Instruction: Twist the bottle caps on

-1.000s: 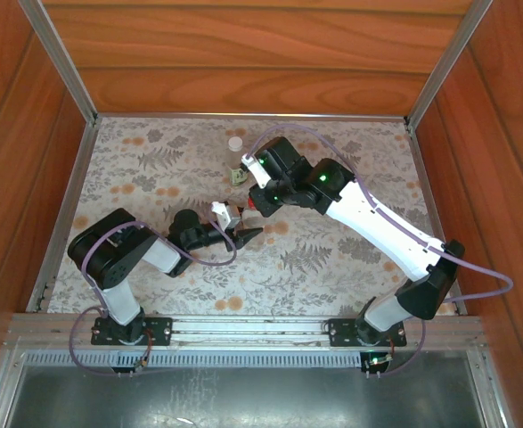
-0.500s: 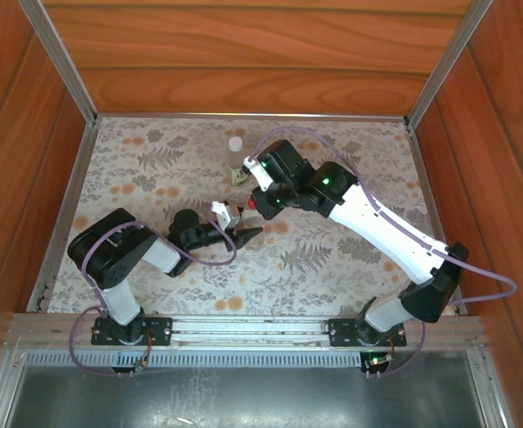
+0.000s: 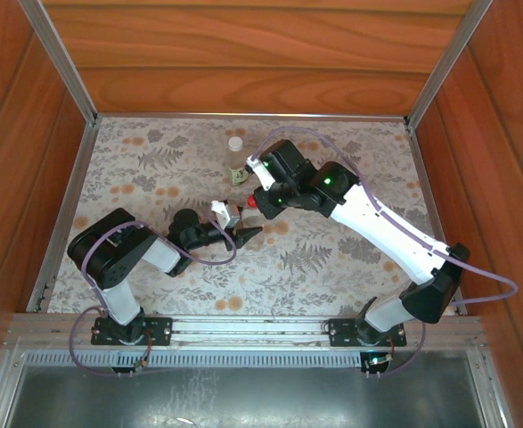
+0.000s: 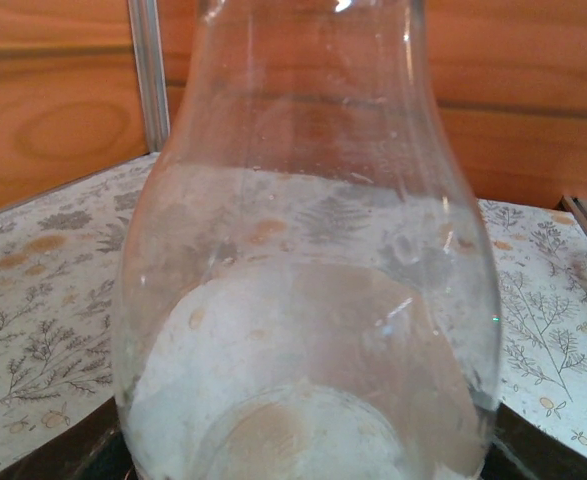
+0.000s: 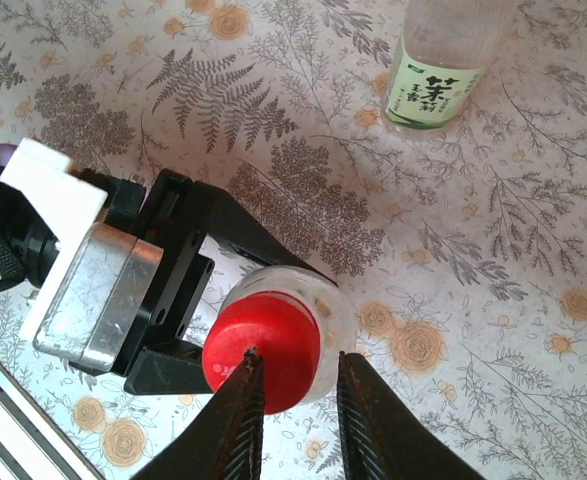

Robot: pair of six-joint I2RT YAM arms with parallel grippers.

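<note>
A short clear bottle point(image 5: 338, 310) stands upright with my left gripper point(image 3: 240, 228) shut on its body. In the left wrist view the glassy bottle point(image 4: 303, 300) is very close to the lens. The red cap point(image 5: 263, 350) sits on its neck and also shows from above as the red cap point(image 3: 252, 202). My right gripper point(image 5: 297, 362) hovers just over it, jaws narrowly open. One fingertip overlaps the cap's middle, the other hangs beside the bottle's shoulder. The green-label bottle point(image 3: 235, 168) stands farther back with a white cap point(image 3: 235, 143) on top, and the right wrist view shows its label point(image 5: 438, 85).
The floral tabletop point(image 3: 350, 241) is boxed in by wooden walls point(image 3: 261, 62) and aluminium posts point(image 3: 65, 62). A metal rail point(image 3: 243, 325) runs along the near edge by the arm bases. Bare cloth lies to the right and left of the bottles.
The right gripper shifted slightly. The left arm and the held bottle have stayed put.
</note>
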